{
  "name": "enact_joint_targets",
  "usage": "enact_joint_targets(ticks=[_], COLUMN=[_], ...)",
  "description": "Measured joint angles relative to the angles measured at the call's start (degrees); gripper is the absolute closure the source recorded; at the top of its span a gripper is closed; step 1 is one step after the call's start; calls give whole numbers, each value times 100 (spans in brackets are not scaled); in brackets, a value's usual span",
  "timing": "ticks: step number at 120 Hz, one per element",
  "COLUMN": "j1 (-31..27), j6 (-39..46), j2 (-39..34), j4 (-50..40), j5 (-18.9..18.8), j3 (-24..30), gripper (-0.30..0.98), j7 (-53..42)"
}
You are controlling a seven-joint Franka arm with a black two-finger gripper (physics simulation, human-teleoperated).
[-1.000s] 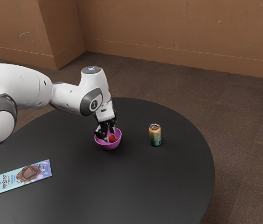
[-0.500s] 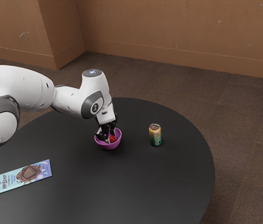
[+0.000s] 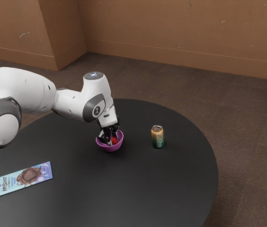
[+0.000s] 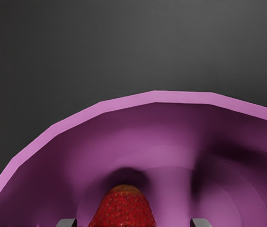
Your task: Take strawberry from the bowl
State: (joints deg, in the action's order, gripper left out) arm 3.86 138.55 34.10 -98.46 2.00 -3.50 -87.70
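Black two-finger tool (image 4: 133, 222) sits slightly deeper inside the round, purple, plastic-looking bowl (image 3: 110, 148) than a second ago. Fingers apart; seeded red strawberry (image 4: 124, 208) between them, inside bowl, unclamped. Descent looks nearly done; closing likely next.

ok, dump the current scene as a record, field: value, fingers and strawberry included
target: strawberry, inside the bowl
container: pink-purple bowl, upright on black round table
fingers: open, one on either side of the strawberry, not closed on it
can: upright, toward the exterior view's right from the bowl
chocolate bar: flat, near the exterior view's left edge
task_state: strawberry not yet out
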Motion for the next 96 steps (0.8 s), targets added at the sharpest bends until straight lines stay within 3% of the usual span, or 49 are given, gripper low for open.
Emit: enact_joint_targets(ticks=[23,40,61,96], j1=[0,0,-7,216], j6=[42,57,98,131], j2=[-6,-58,-136,-1951], j4=[-16,-60,-118,-1854], j5=[7,6,7,-2], j3=[-1,-1,-1,31], gripper=[40,58,64,66], j7=[55,84,116,354])
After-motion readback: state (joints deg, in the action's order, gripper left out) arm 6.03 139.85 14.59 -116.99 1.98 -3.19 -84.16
